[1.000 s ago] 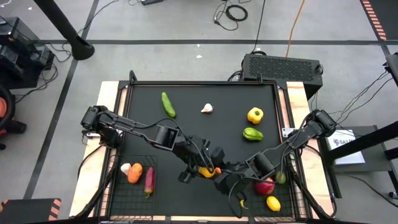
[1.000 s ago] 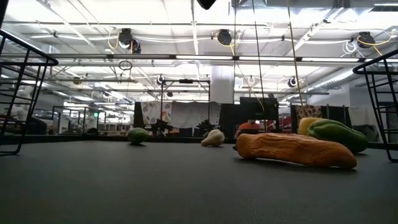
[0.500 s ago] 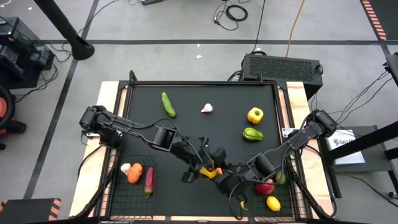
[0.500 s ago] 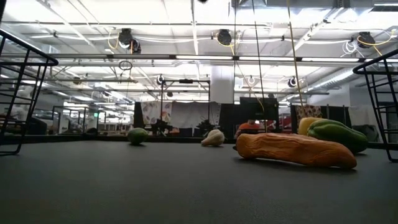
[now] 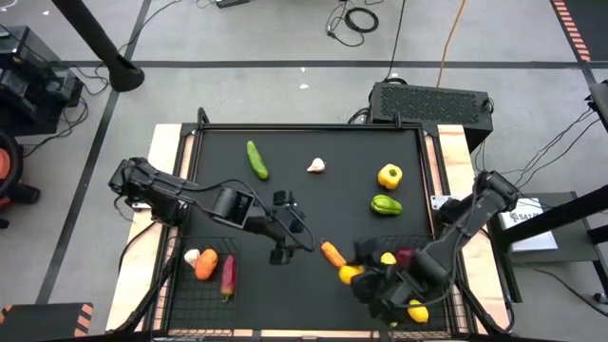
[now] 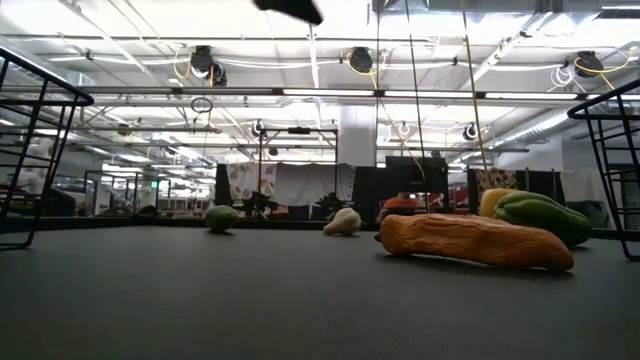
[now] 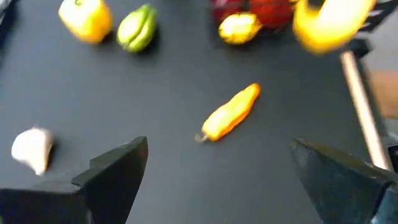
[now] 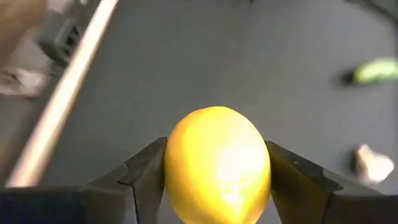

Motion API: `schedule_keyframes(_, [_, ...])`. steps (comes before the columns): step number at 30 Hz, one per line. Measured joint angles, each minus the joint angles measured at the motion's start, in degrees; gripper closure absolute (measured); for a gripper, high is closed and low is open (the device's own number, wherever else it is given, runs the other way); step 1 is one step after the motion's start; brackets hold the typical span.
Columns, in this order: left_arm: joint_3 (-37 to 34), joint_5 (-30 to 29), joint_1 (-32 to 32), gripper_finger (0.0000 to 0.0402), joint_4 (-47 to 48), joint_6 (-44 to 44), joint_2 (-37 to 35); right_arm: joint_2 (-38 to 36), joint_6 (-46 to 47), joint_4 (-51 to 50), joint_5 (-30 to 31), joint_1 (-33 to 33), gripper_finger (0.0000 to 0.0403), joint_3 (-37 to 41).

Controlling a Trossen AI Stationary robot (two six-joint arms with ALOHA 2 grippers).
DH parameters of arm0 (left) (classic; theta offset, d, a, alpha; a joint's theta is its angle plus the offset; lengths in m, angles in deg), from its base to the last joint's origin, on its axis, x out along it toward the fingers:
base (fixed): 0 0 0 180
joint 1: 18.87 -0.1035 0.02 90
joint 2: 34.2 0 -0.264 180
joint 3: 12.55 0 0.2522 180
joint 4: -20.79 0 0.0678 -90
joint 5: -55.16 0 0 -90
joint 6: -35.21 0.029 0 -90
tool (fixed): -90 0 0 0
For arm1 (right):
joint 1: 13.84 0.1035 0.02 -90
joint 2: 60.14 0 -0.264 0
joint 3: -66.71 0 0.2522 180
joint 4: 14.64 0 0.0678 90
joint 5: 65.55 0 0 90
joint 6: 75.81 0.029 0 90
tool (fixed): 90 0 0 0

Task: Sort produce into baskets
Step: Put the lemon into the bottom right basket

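Note:
My right gripper (image 5: 353, 275) is shut on a yellow lemon (image 8: 217, 165), high above the table by the right basket (image 5: 442, 318). That basket holds a red apple (image 5: 407, 257) and two more lemons (image 5: 416, 310). An orange carrot (image 5: 332, 254) lies flat on the table between the arms. My left gripper (image 5: 290, 233) hangs open above the table's middle, left of the carrot (image 7: 230, 113), with nothing between its fingers. Farther back lie a cucumber (image 5: 256, 160), a garlic (image 5: 316, 165), a yellow pepper (image 5: 389, 176) and a green pepper (image 5: 386, 204). My right gripper pinches the lemon between its two fingers, one on each of two opposite sides (image 8: 177, 168). The fingers slant downward. The lemon is lifted clear of the table.
The left basket (image 5: 190, 294) at the near left holds a white piece (image 5: 193, 256), an orange one (image 5: 206, 264) and a dark red one (image 5: 228, 275). A raised black frame (image 5: 313, 126) edges the table. The dark tabletop between cucumber and carrot is bare.
The two grippers met over the lemon near the carrot. My left gripper has let go of it and drawn back up and toward the table's left. My right gripper has rolled and carried the lemon toward the near right, to the right basket. The carrot stayed put.

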Motion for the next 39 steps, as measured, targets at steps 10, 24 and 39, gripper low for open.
schedule_keyframes(10, [-0.23,-14.52,5.86,0.0009,1.49,-6.92,0.03,-0.14,36.98,-21.13,-11.55,9.25,0.0170,-12.71])
schedule_keyframes(24, [-3.32,-24.74,8.03,0.0009,0.15,-10.33,0.10,0.45,72.68,-24.72,-16.07,21.36,0.0170,-3.29])
schedule_keyframes(39, [-3.32,-24.88,7.90,0.0009,-4.90,-10.24,0.10,-0.13,74.68,-34.49,-23.22,19.83,0.0170,9.16])
